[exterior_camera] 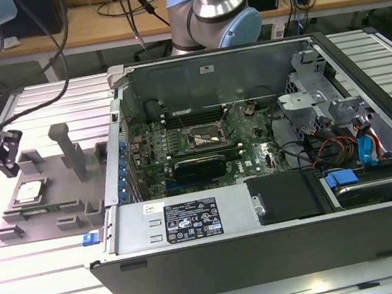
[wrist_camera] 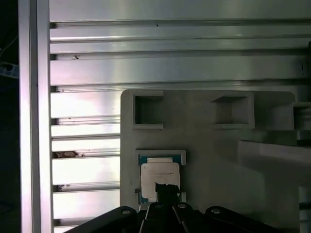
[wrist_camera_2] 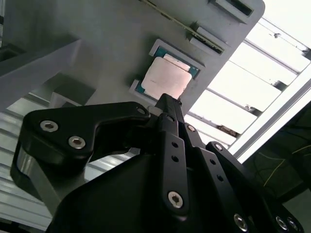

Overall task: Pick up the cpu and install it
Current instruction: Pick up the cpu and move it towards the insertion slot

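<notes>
Far over on the exterior view's left, the gripper point(exterior_camera: 4, 161) hangs low over the left edge of the grey plastic tray point(exterior_camera: 58, 182), w/ the arm's wrist section above it at the top corner. The arm's blue-capped joint point(exterior_camera: 214, 13) stands at the far side, behind the open PC case point(exterior_camera: 135, 236).

In both wrist views the fingers point(wrist_camera_2: 167, 104) come together into one narrow tip w/ nothing b/w them. That tip point(wrist_camera: 164, 188) sits in line w/ the near edge of the cpu point(wrist_camera: 159, 175); the two aren't touching.

The cpu point(exterior_camera: 30, 190) lies flat in its square pocket on the tray, silver top up, not lifted. An upright block point(exterior_camera: 73, 155) stands right of it, and smaller open-topped blocks point(wrist_camera: 148, 110) lie beyond it.

Tray rests on a slatted aluminium table point(exterior_camera: 40, 286), just beside the case's left wall. Inside the case, the motherboard point(exterior_camera: 171, 150) lies flat, its dark socket point(exterior_camera: 206, 140) w/ metal frame mid-board and well apart from the gripper.
</notes>
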`<state>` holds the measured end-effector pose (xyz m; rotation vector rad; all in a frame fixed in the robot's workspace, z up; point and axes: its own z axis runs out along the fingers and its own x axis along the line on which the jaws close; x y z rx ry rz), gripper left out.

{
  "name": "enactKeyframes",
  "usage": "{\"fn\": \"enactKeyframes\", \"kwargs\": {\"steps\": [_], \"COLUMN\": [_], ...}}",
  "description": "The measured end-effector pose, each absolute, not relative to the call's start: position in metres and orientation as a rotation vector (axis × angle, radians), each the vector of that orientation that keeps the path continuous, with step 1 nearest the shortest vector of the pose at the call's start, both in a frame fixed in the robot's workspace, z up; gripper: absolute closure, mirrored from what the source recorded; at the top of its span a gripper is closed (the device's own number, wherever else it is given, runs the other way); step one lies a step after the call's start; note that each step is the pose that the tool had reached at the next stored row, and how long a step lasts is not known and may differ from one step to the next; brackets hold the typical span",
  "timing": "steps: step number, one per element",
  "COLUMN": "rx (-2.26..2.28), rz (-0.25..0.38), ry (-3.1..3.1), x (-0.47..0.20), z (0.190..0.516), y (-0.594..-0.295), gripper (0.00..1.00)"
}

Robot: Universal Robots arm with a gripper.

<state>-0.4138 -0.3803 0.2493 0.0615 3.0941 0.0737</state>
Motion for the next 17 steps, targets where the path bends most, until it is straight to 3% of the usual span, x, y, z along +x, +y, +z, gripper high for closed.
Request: {"fn": "enactKeyframes", "kwargs": {"steps": [17], "rx": [-0.047], "rz": [0.074], "ry": [3.097], "x": [-0.414], "z": [0.210], "y": [-0.383], "gripper": [0.89]}}
